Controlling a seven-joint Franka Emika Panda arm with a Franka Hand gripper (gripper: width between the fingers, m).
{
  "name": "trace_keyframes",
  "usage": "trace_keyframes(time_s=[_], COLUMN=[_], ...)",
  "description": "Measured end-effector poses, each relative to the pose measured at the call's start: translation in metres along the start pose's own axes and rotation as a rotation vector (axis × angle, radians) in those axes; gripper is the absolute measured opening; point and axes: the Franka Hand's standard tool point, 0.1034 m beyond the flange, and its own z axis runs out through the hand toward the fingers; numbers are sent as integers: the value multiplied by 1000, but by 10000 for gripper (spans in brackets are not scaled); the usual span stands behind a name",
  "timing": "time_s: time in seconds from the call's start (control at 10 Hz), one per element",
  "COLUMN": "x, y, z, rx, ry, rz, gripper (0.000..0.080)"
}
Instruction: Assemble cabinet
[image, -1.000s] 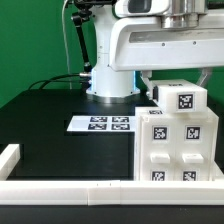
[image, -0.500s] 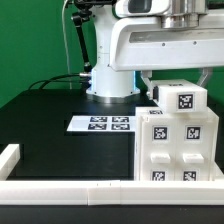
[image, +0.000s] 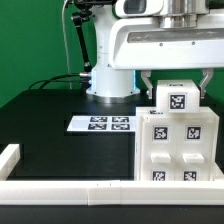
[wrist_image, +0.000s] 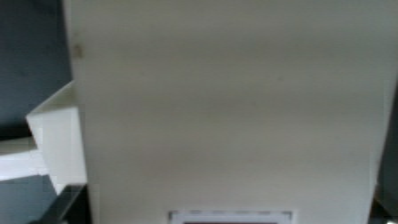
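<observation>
Exterior view bright and evenly lit with only soft shadows, whites of the cabinet (image: 178, 140) close to blown out, faint sheen on the black table (image: 45, 110), low-res and slightly soft; wrist view dim, greyish, blurred, fully out of focus.

Marker board (image: 103, 124) flat on black table (image: 45, 135), low white rail (image: 60, 188) along its edge.

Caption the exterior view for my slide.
Panda gripper straddling a tagged drawer block atop the white cabinet, marker board lying on the black table.
</observation>
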Motion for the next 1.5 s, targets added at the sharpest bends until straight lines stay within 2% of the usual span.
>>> trace_keyframes(time_s=[0.4, 1.2, 1.5], x=[-1, 1, -1], y=[-3, -7, -5], z=[0, -1, 0], rx=[5, 35, 49], ry=[3, -1, -12], rz=[396, 904, 1225], gripper=[543, 543, 543])
